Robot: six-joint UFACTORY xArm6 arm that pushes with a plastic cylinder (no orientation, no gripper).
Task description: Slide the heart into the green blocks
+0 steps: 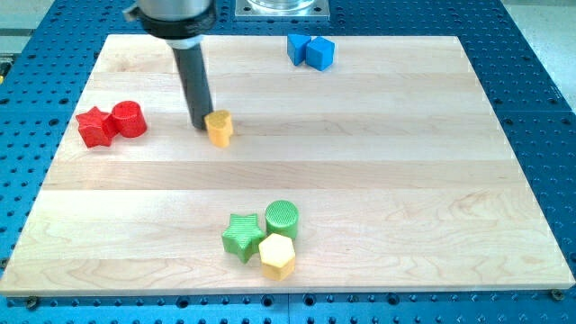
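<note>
My tip (199, 126) touches the left side of the yellow heart (220, 128) on the pale wooden surface (378, 171); there are no jaws. Near the bottom edge, a ribbed green cylinder (282, 217) and green star (241, 236) touch a yellow hexagon (277, 256).

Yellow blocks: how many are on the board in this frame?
2. The yellow heart sits at upper centre-left, right beside my tip. The yellow hexagon lies at bottom centre, touching the green star and green cylinder. None appear hidden.
</note>
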